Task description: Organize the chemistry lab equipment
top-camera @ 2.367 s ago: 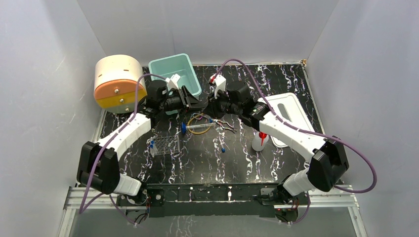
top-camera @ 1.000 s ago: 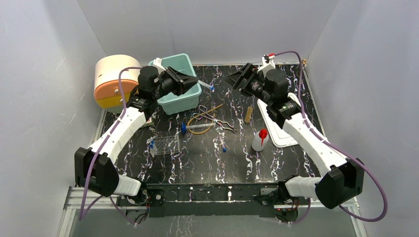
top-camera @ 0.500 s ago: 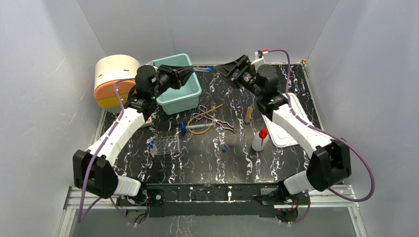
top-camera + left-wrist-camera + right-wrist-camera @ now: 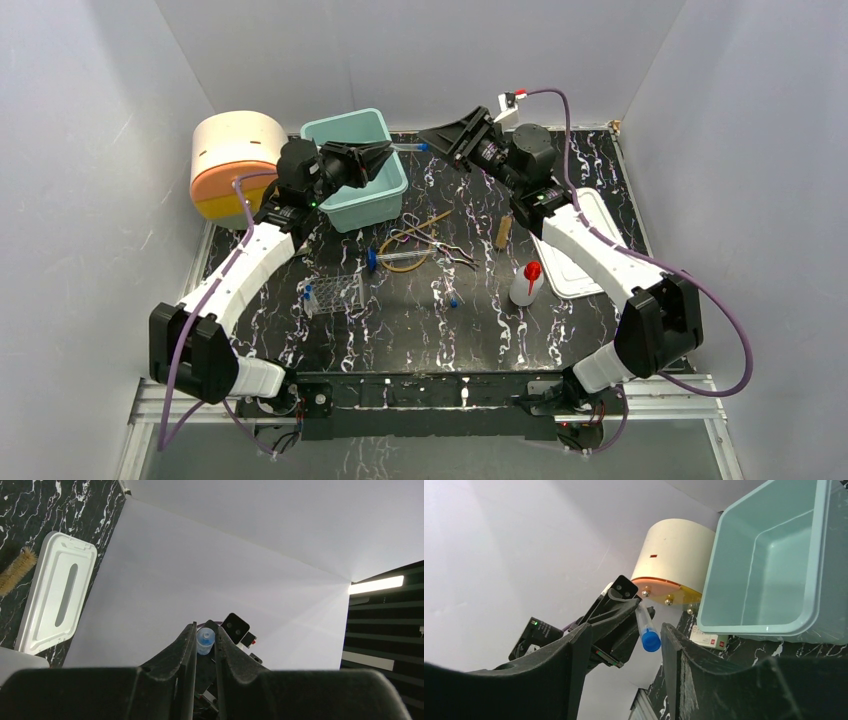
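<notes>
Vial (image 4: pixel 410 146), blue-capped — clamped in left pincer (image 4: pixel 388 152), held in the air just past the rim of the teal bin (image 4: pixel 345 138), above the surface (image 4: pixel 600 160). Right pincer (image 4: pixel 437 143) — released, fingers spread, facing the cap at close range.

Glossy black marbled table (image 4: pixel 420 320), smooth teal plastic bin (image 4: pixel 365 208), clear plastic vial (image 4: pixel 645 626)
</notes>
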Robot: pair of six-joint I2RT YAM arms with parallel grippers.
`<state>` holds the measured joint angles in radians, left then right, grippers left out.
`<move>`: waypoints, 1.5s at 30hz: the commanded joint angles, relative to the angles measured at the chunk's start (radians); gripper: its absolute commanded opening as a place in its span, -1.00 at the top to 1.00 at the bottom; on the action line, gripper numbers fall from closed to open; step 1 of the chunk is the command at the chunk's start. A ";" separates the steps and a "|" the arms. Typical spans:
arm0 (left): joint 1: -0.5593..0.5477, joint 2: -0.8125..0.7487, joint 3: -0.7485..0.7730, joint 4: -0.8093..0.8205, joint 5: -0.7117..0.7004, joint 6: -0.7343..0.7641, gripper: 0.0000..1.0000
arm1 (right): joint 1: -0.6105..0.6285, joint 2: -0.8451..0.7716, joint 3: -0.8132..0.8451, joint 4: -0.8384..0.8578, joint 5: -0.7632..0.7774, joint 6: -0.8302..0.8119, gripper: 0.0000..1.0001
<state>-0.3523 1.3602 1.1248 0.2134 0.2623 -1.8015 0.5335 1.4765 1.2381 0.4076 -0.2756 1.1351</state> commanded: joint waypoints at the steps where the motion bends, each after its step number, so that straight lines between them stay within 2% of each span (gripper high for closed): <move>1: 0.005 -0.053 -0.023 0.045 -0.004 -0.022 1.00 | 0.003 -0.003 0.056 -0.023 0.010 -0.025 -0.20; 8: 0.005 -0.054 -0.025 0.055 -0.003 -0.019 1.00 | 0.007 0.026 0.108 -0.119 -0.007 -0.066 -0.11; 15: 0.005 -0.054 -0.025 0.036 -0.001 -0.014 1.00 | 0.008 0.040 0.139 -0.137 -0.018 -0.083 0.18; 24: 0.005 -0.066 -0.031 0.039 -0.003 -0.004 1.00 | 0.011 0.037 0.149 -0.191 -0.011 -0.090 0.43; 26: 0.004 -0.072 -0.033 0.029 -0.006 0.003 0.88 | 0.011 0.037 0.150 -0.205 -0.010 -0.100 0.48; 31: 0.005 -0.084 -0.049 0.039 -0.008 0.005 0.77 | 0.010 0.035 0.149 -0.220 -0.026 -0.107 0.56; 33: 0.004 -0.088 -0.053 0.036 -0.009 0.008 0.61 | 0.011 0.034 0.151 -0.229 -0.031 -0.114 0.57; 34: 0.007 -0.092 -0.056 0.030 -0.012 0.016 0.33 | 0.011 0.032 0.155 -0.241 -0.030 -0.122 0.57; 35: 0.018 -0.121 -0.060 -0.042 -0.027 0.087 -0.33 | 0.011 0.029 0.175 -0.304 -0.026 -0.179 0.56; 36: 0.043 -0.161 -0.047 -0.154 -0.063 0.213 -0.57 | 0.010 0.039 0.210 -0.391 -0.029 -0.248 0.56; 39: 0.077 -0.221 0.034 -0.422 -0.207 0.441 -0.83 | 0.011 0.056 0.256 -0.547 -0.028 -0.356 0.56; 45: 0.081 -0.261 0.188 -0.692 -0.492 0.812 -0.89 | 0.038 0.131 0.398 -0.777 -0.038 -0.556 0.55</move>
<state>-0.2741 1.1427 1.1835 -0.2356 0.0017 -1.3289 0.5465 1.5654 1.5192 -0.1791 -0.3031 0.7746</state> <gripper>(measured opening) 0.939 0.250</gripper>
